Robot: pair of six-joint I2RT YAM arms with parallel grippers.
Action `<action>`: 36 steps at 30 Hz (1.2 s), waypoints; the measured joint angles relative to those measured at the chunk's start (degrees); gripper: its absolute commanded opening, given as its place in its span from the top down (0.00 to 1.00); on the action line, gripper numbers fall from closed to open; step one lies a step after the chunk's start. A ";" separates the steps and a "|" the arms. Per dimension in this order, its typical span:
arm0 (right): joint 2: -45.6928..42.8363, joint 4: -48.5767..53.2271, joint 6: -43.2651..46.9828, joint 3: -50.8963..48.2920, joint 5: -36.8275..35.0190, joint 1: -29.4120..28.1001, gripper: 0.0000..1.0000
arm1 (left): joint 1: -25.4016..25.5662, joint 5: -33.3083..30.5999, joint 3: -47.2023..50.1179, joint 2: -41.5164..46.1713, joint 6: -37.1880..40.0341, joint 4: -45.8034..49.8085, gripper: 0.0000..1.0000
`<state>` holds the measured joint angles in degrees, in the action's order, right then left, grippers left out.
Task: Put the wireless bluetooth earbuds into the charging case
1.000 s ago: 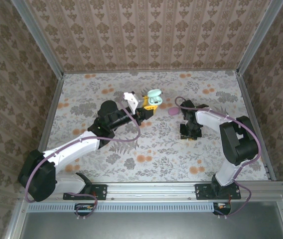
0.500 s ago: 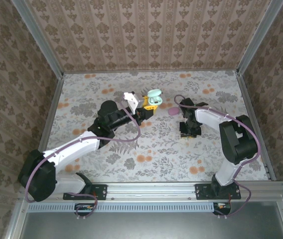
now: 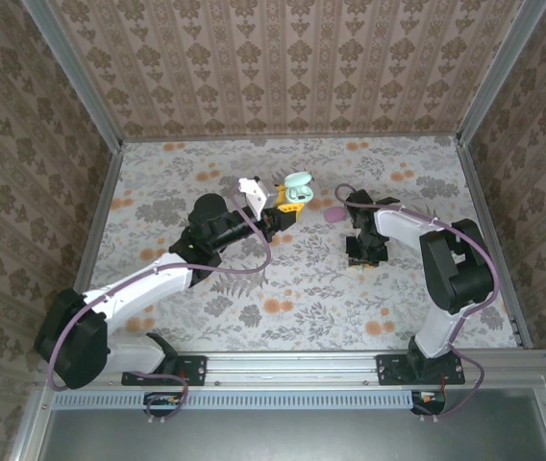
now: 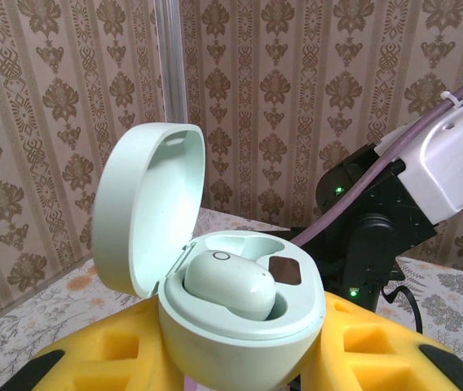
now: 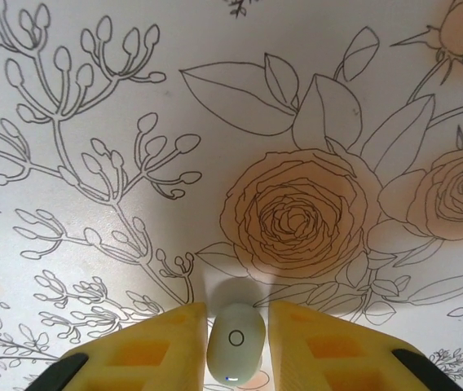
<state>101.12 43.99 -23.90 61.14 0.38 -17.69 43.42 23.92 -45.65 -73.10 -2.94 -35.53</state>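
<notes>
My left gripper point(image 4: 240, 362) is shut on a mint-green charging case point(image 4: 240, 314) and holds it upright above the table, lid point(image 4: 146, 212) swung open. One mint-green earbud point(image 4: 231, 281) sits in the case's left socket. The socket beside it point(image 4: 284, 269) is bare. From above, the case point(image 3: 297, 187) shows at the tip of the left gripper point(image 3: 280, 208). My right gripper point(image 3: 363, 253) points straight down at the table. Its yellow fingers point(image 5: 154, 350) are closing on a second mint-green earbud point(image 5: 235, 352), which lies on the flowered cloth.
A small pink object point(image 3: 332, 218) lies on the cloth between the two grippers. The right arm point(image 4: 378, 232) stands close behind the held case. Patterned walls and metal rails point(image 3: 100, 206) enclose the table on three sides.
The right gripper's fingers have drawn in a little around the earbud on the table. The left arm and the case have not moved.
</notes>
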 measured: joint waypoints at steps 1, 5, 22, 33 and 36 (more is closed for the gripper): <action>0.20 0.00 0.02 0.00 0.02 0.00 0.72 | 0.00 0.00 0.00 0.00 0.02 0.00 0.68; 0.39 0.04 0.00 0.04 -0.04 0.00 0.74 | 0.00 0.00 0.00 0.00 0.00 0.00 0.68; -13.05 -1.64 0.26 -0.37 1.97 0.00 0.78 | 0.00 -0.33 0.00 0.00 0.02 0.00 0.68; -31.95 -7.02 1.25 -0.87 9.75 0.00 0.77 | 0.00 -0.63 0.00 0.00 0.00 -0.02 0.68; -34.51 -8.20 1.16 -0.85 11.98 0.00 0.77 | 0.00 -0.63 0.00 0.00 0.00 -0.02 0.68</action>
<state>66.61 35.79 -22.74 60.29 12.36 -17.69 43.42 23.29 -45.65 -73.10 -2.94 -35.55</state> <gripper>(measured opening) 0.228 0.335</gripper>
